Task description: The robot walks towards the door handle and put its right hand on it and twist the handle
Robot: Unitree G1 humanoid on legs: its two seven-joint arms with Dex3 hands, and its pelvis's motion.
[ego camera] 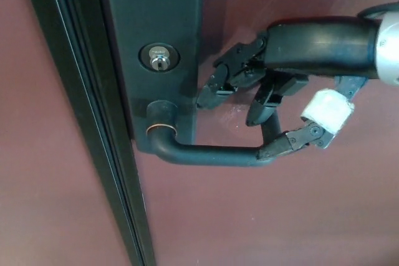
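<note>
Mounted low on a tall black metal lock plate against the maroon door, below a round silver keyhole — a dark curved metal lever handle. Rigid, smooth, likely slippery and spring-loaded. Best gripped near the free end for leverage. Black right hand there now — fingers apart, only the white-taped thumb tip touching, nothing gripped.

Black lever door handle on a dark plate

It runs level from a copper-ringed hub just under the keyhole, reaching rightward across the maroon door; its free end touches the robot hand thumb.
</note>
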